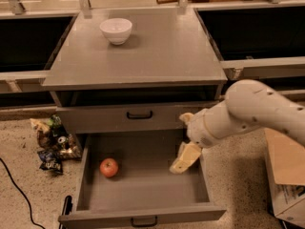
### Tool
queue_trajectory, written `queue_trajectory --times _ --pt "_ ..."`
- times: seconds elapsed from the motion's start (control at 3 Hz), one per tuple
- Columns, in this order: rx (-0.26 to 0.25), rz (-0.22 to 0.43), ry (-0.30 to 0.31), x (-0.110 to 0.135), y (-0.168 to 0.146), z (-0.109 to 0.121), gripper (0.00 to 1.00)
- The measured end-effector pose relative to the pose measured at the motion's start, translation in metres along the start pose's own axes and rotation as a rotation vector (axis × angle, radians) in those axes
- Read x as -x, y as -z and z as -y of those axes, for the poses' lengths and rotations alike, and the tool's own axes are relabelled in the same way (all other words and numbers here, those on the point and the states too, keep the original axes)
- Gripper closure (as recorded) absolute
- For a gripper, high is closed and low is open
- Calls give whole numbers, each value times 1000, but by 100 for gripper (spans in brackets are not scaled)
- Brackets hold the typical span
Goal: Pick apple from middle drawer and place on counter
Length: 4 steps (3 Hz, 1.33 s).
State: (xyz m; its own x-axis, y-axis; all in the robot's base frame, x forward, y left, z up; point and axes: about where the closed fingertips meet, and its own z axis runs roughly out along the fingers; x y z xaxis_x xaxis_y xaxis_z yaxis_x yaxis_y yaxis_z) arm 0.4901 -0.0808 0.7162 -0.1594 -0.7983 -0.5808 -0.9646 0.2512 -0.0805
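The red apple [109, 167] lies on the floor of the open middle drawer [143, 190], toward its left side. My gripper [183, 160] hangs over the right part of the drawer, well to the right of the apple and clear of it. It holds nothing. The white arm reaches in from the right. The grey counter [157, 51] is above the drawers.
A white bowl [116, 30] stands at the counter's back left. A shut drawer front with a black handle [139, 114] is above the open drawer. Snack bags [52, 142] lie on the floor at left. A cardboard box [286, 175] is at right.
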Motion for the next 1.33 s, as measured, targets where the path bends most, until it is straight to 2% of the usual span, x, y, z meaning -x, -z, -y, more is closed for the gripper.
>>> queue_trajectory --times 0.33,1.0,1.33 --pt "-5 78 -42 -11 -62 12 0" --pt "2 92 -46 -12 -64 11 0" --pt "19 83 -62 -24 -104 5 0"
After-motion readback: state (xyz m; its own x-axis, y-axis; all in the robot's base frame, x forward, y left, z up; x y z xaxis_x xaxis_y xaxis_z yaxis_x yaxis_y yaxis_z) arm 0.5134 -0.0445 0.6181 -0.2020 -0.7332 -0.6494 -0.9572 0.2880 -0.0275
